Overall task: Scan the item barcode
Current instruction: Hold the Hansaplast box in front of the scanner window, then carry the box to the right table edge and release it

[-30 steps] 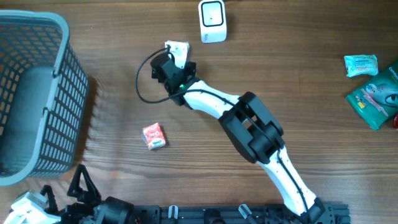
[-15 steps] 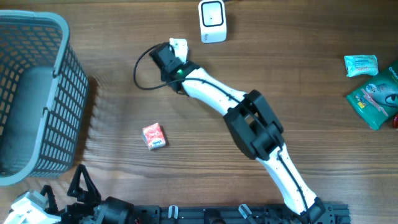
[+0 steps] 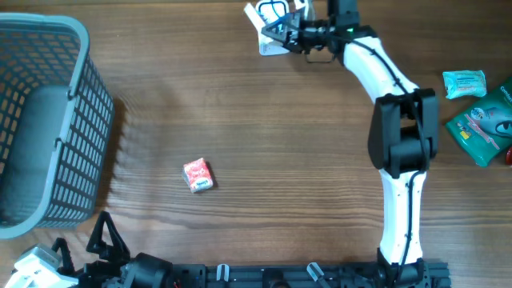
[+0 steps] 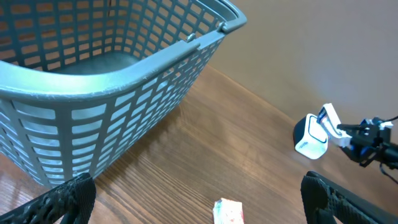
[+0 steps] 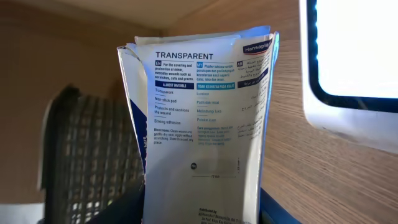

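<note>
**A:** Overhead first. Where is the item?

**B:** The white packet (image 3: 259,14) is at the far edge of the table (image 3: 280,136). It is lifted off the wood in the right gripper (image 3: 280,30) and held over the scanner (image 3: 276,46). A red packet (image 3: 198,174) lies alone mid-table. The basket (image 3: 48,48) sits at the left, and 2 green packs (image 3: 478,128) lie at the right edge.

**A:** The left wrist view?

**B:** The left gripper (image 4: 196,186) hangs high near the basket, its 2 fingers (image 4: 68,202) spread wide with nothing between them. From there the packet shows edge-on, just beside the scanner. Whether they touch I cannot tell.

**A:** And the right wrist?

**B:** The packet fills the frame and stands upright, pinched at its bottom end between that gripper's 2 fingers (image 5: 124,208). Its printed face is toward this camera, and the scanner's bright face is at the right. No barcode shows on this side.

**A:** How will it handle?

**B:** I judge it light, thin and floppy, a flat sleeve whose top corners curl apart. With so low a pinch the upper part can sway. A hold nearer the middle of 1 edge, clear of the print, would be steadier. A hard squeeze would crease it, and a crease across the code could spoil the read.
</note>
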